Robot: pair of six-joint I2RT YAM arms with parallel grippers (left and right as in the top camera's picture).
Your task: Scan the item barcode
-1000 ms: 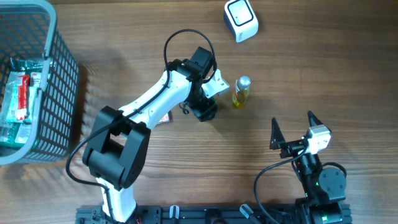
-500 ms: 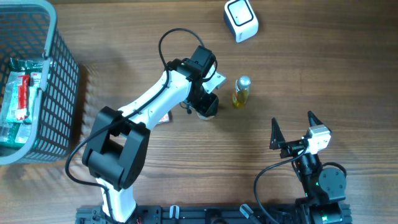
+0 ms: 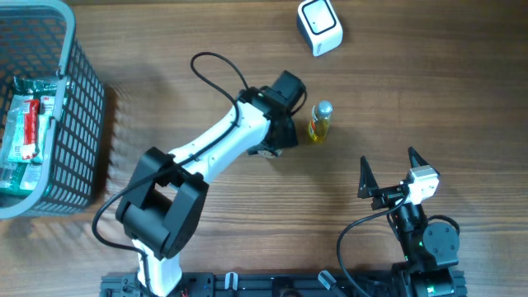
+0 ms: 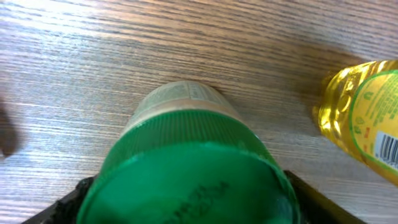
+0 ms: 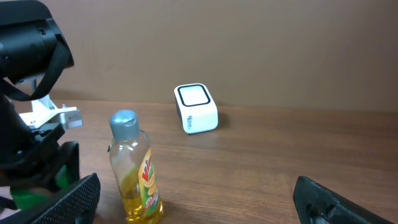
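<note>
A jar with a green lid (image 4: 186, 162) stands on the wood and fills the left wrist view. My left gripper (image 4: 189, 214) sits over it with a finger at each side of the lid; whether they press on it does not show. From overhead the arm hides the jar. A yellow bottle (image 3: 320, 122) with a silver cap stands just right of the left gripper (image 3: 279, 132), and its barcode label (image 4: 387, 148) shows at the edge. The white scanner (image 3: 319, 26) lies at the back. My right gripper (image 3: 388, 158) stands open and empty near the front.
A grey mesh basket (image 3: 82, 107) at the left holds several packets (image 3: 29, 124). In the right wrist view the bottle (image 5: 134, 168) stands between the left arm (image 5: 31, 93) and the scanner (image 5: 196, 109).
The left wrist has swung right and slightly to the front, closer to the yellow bottle, and its cable loop has shifted left. The right arm, bottle and scanner have not moved.
</note>
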